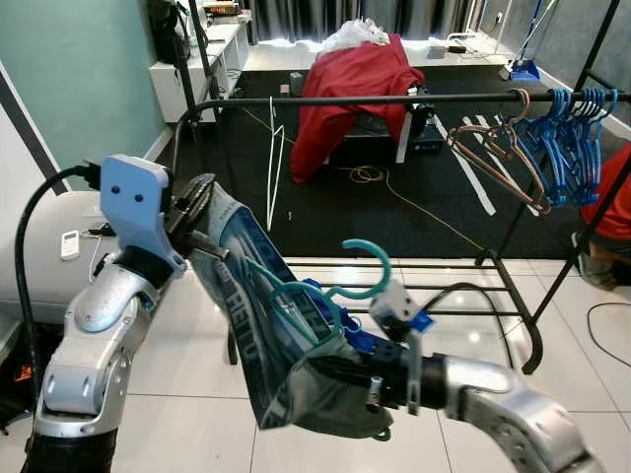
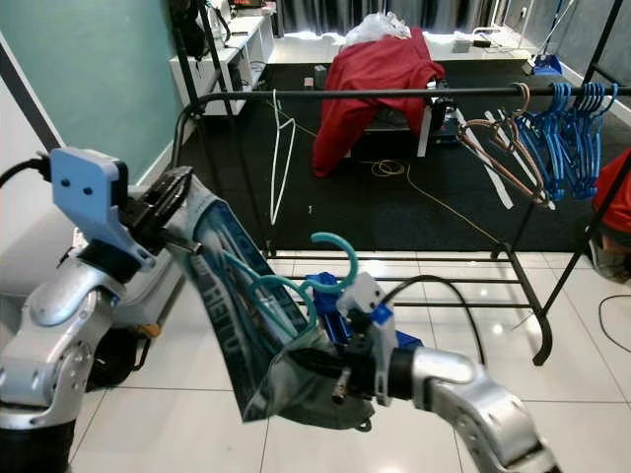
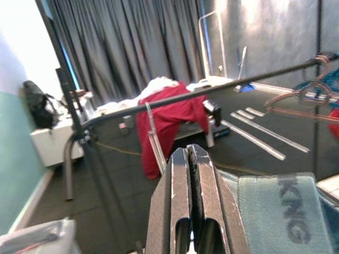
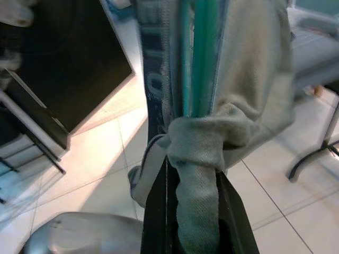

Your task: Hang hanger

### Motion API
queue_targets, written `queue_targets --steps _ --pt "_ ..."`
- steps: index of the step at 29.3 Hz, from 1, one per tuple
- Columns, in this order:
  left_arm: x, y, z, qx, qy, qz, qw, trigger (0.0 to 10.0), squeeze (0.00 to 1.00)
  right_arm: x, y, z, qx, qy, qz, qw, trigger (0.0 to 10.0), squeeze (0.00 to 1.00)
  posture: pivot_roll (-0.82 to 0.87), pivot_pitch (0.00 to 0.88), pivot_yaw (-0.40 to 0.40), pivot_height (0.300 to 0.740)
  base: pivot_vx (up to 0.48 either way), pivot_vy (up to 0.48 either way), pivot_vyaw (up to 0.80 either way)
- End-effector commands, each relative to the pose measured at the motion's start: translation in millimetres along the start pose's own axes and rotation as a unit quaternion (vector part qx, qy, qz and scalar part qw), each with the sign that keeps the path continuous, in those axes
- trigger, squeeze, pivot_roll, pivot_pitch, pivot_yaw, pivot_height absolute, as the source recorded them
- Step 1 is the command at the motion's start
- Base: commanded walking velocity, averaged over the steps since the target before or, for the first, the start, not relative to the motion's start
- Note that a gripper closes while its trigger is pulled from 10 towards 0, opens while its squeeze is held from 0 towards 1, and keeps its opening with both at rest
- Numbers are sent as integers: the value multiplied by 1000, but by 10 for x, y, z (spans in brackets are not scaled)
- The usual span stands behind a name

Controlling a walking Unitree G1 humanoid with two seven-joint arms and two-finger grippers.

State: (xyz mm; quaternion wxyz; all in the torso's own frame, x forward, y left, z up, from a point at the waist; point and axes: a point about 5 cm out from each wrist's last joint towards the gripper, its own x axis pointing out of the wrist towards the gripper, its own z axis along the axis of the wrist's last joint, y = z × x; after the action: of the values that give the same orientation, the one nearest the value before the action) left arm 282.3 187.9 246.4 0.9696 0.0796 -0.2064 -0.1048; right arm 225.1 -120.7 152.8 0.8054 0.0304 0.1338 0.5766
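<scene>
A grey-blue printed garment (image 1: 258, 325) hangs on a teal hanger whose hook (image 1: 373, 268) sticks up between my two arms. My left gripper (image 1: 200, 212) is shut on the garment's upper edge and holds it high on the left; in the left wrist view its fingers (image 3: 180, 180) are pressed together beside the cloth (image 3: 275, 211). Low in the middle, my right gripper (image 1: 327, 371) is shut on a bunched fold of the same garment (image 4: 198, 159). The black clothes rail (image 1: 394, 100) runs across behind, well above and beyond the hook.
Several blue and brown hangers (image 1: 557, 138) crowd the rail's right end, and a white hanger (image 1: 274, 163) hangs near its left end. A red cloth (image 1: 350, 84) is draped over furniture behind. The rack's base bars (image 1: 513, 296) cross the white tiles ahead. Something red (image 1: 616, 202) sits at the right edge.
</scene>
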Motion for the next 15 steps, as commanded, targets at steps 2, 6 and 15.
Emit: queue_targets --steps 2,6,15 --pt "-33 321 -92 67 29 54 996 0 0 -111 101 108 -6 -10 24 1000 0 0 -99 0 49 740 0 0 0" --pt "-55 426 -162 80 46 70 993 0 0 -142 125 147 -13 -14 27 999 0 0 -103 0 53 740 0 0 0" --pt "-201 920 -181 134 78 153 976 0 0 -338 -68 -12 -10 70 -76 995 0 0 -109 0 59 740 0 0 0"
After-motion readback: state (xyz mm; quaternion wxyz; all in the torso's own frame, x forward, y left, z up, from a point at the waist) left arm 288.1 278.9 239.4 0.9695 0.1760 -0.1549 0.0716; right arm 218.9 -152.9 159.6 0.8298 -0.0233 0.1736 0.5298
